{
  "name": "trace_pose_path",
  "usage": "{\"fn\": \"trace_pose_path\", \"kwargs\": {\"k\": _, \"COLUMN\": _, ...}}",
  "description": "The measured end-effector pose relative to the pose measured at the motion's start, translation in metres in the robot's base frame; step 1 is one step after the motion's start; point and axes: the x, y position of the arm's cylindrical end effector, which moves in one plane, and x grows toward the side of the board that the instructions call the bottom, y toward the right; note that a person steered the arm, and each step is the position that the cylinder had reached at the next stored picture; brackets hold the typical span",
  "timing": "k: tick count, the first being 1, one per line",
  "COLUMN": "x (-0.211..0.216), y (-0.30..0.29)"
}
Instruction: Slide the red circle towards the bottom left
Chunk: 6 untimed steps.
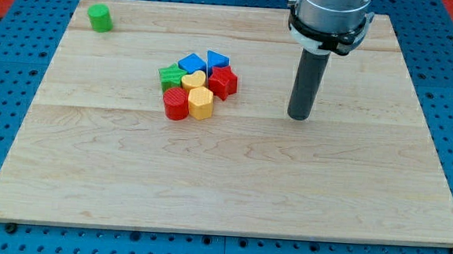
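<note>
The red circle [175, 104] is a short red cylinder at the lower left of a tight cluster near the board's middle. It touches a yellow hexagon block [200, 103] on its right and a green star block [170, 77] above it. The cluster also holds a yellow heart [193, 81], a red star-like block [223, 83], a blue pentagon-like block [191, 63] and a blue triangle [217, 60]. My tip [299, 116] rests on the board well to the right of the cluster, apart from every block.
A lone green cylinder [100, 17] stands near the board's top left corner. The wooden board [223, 182] lies on a blue perforated table; its edges run close to the view's bottom and sides.
</note>
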Motion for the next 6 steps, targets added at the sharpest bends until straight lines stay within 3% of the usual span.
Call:
{"fn": "trace_pose_path", "kwargs": {"k": 2, "x": -0.009, "y": 0.008}}
{"fn": "trace_pose_path", "kwargs": {"k": 3, "x": -0.038, "y": 0.014}}
{"fn": "trace_pose_path", "kwargs": {"k": 4, "x": -0.079, "y": -0.015}}
{"fn": "trace_pose_path", "kwargs": {"k": 6, "x": -0.091, "y": -0.137}}
